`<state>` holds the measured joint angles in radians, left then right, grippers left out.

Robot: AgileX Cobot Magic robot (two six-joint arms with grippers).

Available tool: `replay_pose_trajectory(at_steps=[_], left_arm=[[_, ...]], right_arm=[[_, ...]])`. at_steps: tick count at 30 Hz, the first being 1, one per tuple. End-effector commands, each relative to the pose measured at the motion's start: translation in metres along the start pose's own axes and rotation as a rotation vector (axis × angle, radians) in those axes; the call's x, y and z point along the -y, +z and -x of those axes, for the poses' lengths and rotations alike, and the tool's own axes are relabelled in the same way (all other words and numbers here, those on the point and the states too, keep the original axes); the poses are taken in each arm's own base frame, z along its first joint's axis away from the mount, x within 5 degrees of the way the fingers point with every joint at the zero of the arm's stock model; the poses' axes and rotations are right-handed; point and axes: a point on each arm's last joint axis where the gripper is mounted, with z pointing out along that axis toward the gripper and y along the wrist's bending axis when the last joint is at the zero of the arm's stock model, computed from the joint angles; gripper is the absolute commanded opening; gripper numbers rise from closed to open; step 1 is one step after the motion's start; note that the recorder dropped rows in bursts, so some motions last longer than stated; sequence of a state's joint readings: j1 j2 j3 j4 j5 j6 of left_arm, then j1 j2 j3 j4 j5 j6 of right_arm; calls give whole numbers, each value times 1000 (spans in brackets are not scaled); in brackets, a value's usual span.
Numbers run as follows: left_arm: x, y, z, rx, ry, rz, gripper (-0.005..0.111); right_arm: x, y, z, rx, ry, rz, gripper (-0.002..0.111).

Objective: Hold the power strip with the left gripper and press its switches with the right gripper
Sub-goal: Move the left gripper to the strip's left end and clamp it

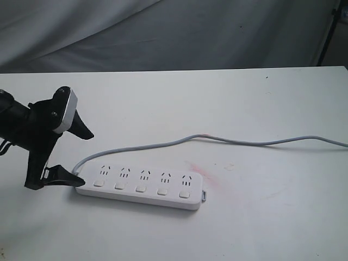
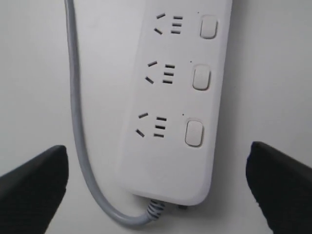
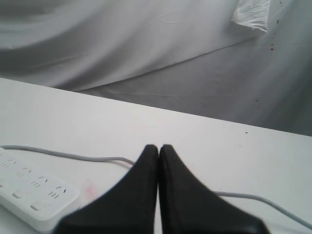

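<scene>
A: How is the left arm posed?

B: It comes in low from the left edge of the exterior view. The left gripper [image 1: 84, 156] is spread wide, 1 finger raised above the table [image 1: 272, 217] and the other low, by the cord end of the power strip [image 1: 142, 185].

A: Gripping it?

B: No. In the left wrist view both fingers [image 2: 34, 185] flank that end, with bare table showing between each finger and the strip.

A: And the right gripper?

B: It is out of the exterior view. The right gripper [image 3: 158, 148] appears only in its own wrist view, its 2 fingers pressed together on nothing, above the table and apart from the strip.

A: How does the strip lie?

B: Flat, sockets up. In the exterior view its long axis runs left to right, with the right end a little nearer the camera. The 5 switches [image 1: 141, 188] form 1 row along the near side, 1 below each socket set.

A: The cord?

B: The cord [image 1: 244, 142] leaves the left end, curls round behind the strip and runs off to the right edge of that view.

A: Room to move?

B: There is bare table in front of the strip and to its right, with a pink smear [image 1: 202, 169] just beside the right end. The far table edge meets a grey cloth backdrop [image 1: 163, 32], well behind the strip.
</scene>
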<state>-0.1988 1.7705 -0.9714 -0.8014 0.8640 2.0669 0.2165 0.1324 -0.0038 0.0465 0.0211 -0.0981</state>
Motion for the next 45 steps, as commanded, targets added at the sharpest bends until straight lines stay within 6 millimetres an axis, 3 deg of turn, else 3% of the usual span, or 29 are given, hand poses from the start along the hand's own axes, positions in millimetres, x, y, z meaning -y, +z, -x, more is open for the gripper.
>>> replay_pose_trajectory(at_steps=[1, 6, 12, 23, 45], left_arm=[[-2, 1, 2, -14, 25, 13, 94], [-2, 3, -2, -45, 37, 2, 94], [-6, 26, -16, -49, -11, -60, 94], [-7, 45, -30, -66, -24, -75, 94], [-6, 56, -27, -74, -12, -90, 94]], right_arm=[[0, 0, -1, 2, 3, -8, 0], [0, 0, -1, 2, 3, -8, 0], [0, 0, -1, 2, 3, -8, 0], [0, 0, -1, 2, 3, -8, 0], [0, 0, -1, 2, 3, -8, 0]])
